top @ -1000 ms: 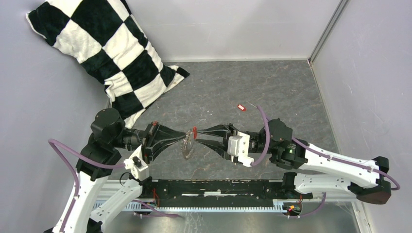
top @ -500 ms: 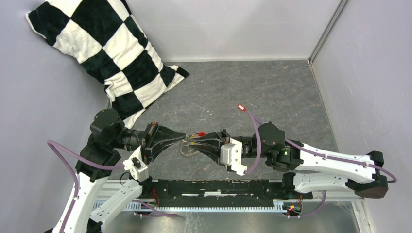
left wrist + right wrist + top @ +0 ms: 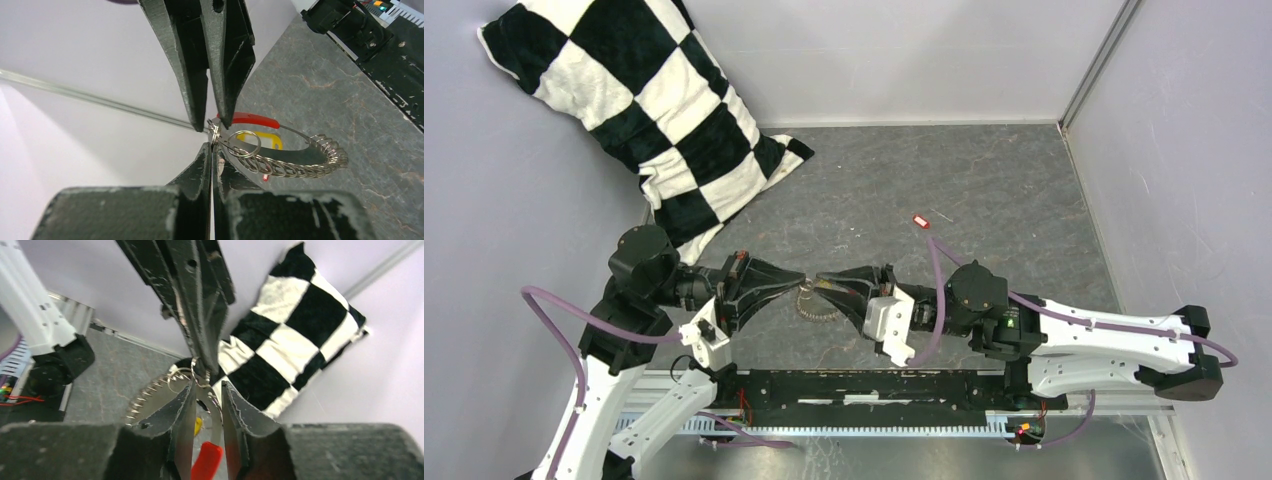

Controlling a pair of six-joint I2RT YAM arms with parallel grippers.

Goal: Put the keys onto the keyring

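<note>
Leaning in the far left corner, a checkered pillow (image 3: 639, 110) is seen on the grey table (image 3: 984, 170). Near the middle, the left gripper (image 3: 800, 283) is clamped on the keyring (image 3: 310, 160), with the yellow key (image 3: 264, 140) close against it. The jaws of the right gripper (image 3: 822, 281) are set narrowly apart about the ring's edge, though a pinch cannot be told, and the red key (image 3: 920, 221) is left farther back, right.

The right end effector (image 3: 208, 389), fingers slightly apart, straddles a wire of the keyring (image 3: 143, 396).
</note>
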